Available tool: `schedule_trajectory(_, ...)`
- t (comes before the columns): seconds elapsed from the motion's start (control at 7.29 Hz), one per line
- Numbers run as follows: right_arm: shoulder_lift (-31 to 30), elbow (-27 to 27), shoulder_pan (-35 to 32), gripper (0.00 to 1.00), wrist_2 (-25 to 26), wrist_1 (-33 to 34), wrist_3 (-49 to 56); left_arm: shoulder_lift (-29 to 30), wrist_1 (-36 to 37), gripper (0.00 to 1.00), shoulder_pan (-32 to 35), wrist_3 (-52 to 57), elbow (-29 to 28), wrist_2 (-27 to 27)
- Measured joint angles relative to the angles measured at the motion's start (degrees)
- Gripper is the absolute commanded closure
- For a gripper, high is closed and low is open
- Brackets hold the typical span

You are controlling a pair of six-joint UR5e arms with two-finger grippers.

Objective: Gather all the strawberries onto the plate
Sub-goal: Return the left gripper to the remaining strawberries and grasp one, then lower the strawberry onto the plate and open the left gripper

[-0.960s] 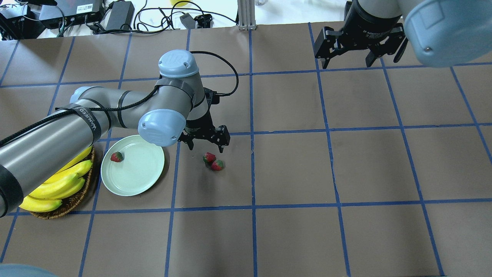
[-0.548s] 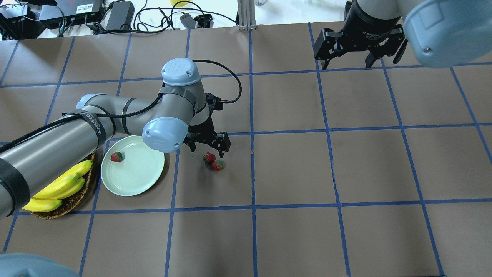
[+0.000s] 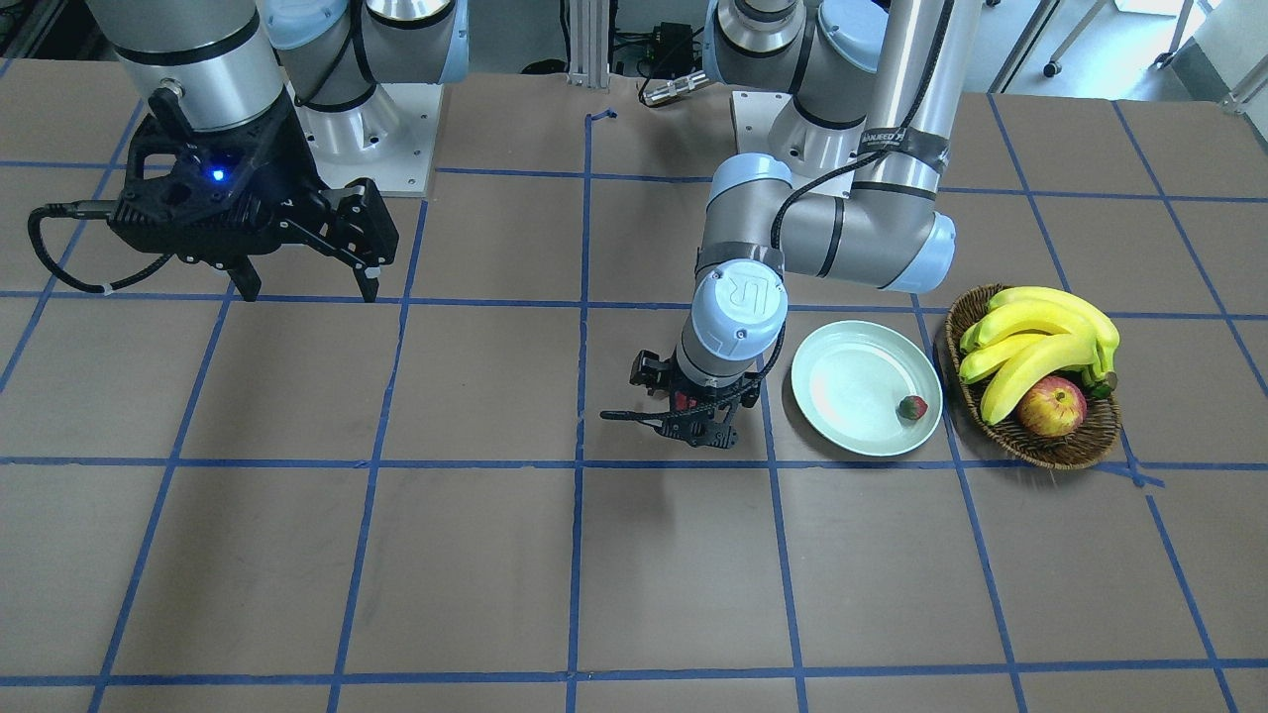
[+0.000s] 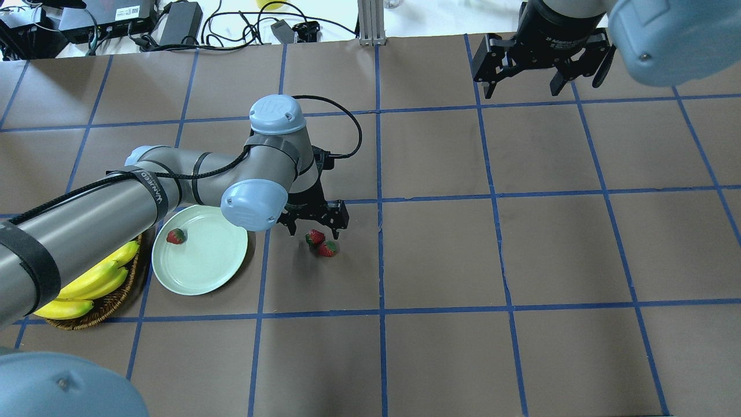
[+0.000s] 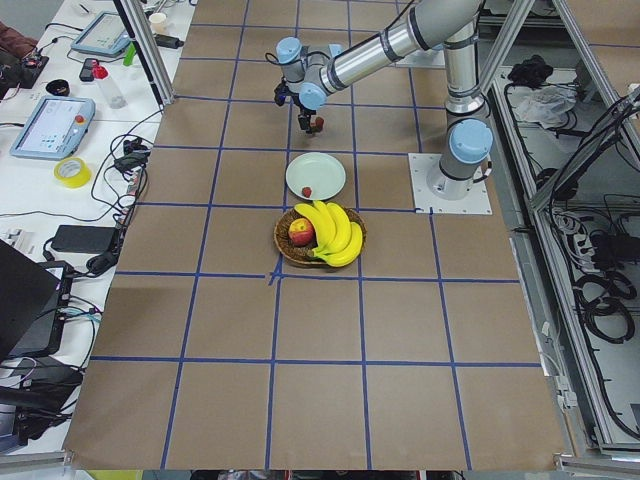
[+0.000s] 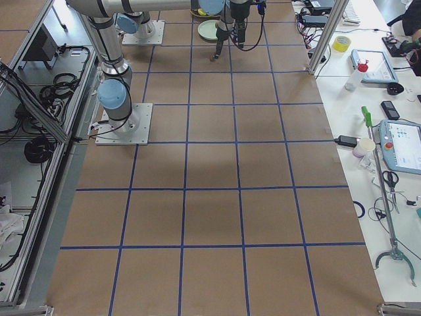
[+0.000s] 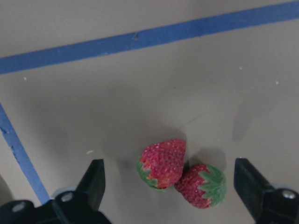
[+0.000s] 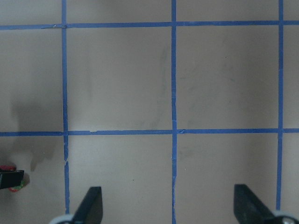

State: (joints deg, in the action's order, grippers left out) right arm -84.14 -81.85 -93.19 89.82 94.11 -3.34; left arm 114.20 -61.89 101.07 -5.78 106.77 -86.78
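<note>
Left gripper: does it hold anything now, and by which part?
Nothing is held. The left gripper is open above two strawberries lying on the table.

Reaches forward with the left arm, elbow folded, wrist turned straight down, left claw (image 4: 312, 227) set low with jaws spread wide. Holds the right arm raised, well off to its own side, right claw (image 4: 524, 87) pointing down, jaws likewise wide apart.

I see the bench (image 4: 521, 249), brown with blue tape lines (image 4: 379, 255). At overhead centre left lies a plate (image 4: 200, 269), a basket (image 4: 107, 304) touching its left, two touching strawberries (image 4: 315, 237) (image 4: 328, 249) to its right.
</note>
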Motion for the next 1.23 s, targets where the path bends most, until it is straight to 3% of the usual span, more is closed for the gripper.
schedule_trajectory(0.14, 0.62, 0.82, 0.00, 0.00, -0.01, -1.10, 0.00, 0.36, -0.01, 0.51, 0.00, -2.30, -0.02, 0.00)
schedule_trajectory(0.41, 0.66, 0.36, 0.00, 0.00, -0.09, -1.38, 0.06, 0.44, -0.63, 1.00, 0.00, -4.86, 0.05, -0.03)
schedule_trajectory(0.96, 0.72, 0.20, 0.05, 0.00, -0.24, -1.18, 0.18, -0.03, -2.65, 1.00, -0.81, -6.09, -1.42, 0.16)
schedule_trajectory(1.23, 0.71, 0.10, 0.10, 0.00, -0.25, -1.20, 0.21, -1.51, -4.40, 1.00, -5.02, -4.72, -4.56, -0.30)
